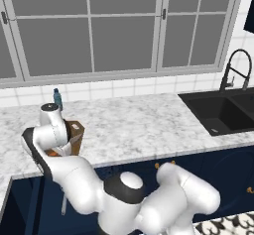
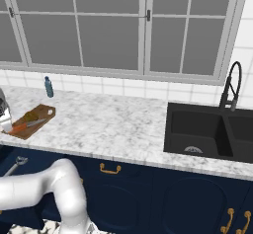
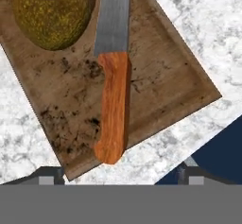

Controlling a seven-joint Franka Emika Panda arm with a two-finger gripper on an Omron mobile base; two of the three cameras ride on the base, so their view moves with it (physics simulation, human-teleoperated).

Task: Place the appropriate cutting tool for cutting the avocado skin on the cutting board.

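One knife (image 3: 112, 100) lies flat on the cutting board (image 3: 160, 83) beside the avocado (image 3: 52, 12); your tool (image 3: 120, 176) hangs spread, empty. Stiff, light: you'd grip its orange handle.

knife (image 3: 112, 76) blade tip beyond frame edge

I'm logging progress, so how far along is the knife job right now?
It looks unfinished. The orange-handled knife lies flat on the wooden cutting board, its blade beside the avocado. Nothing is in hand: the tool is open, its fingertips apart on either side below the handle. Still left is closing on the handle and lifting the knife.
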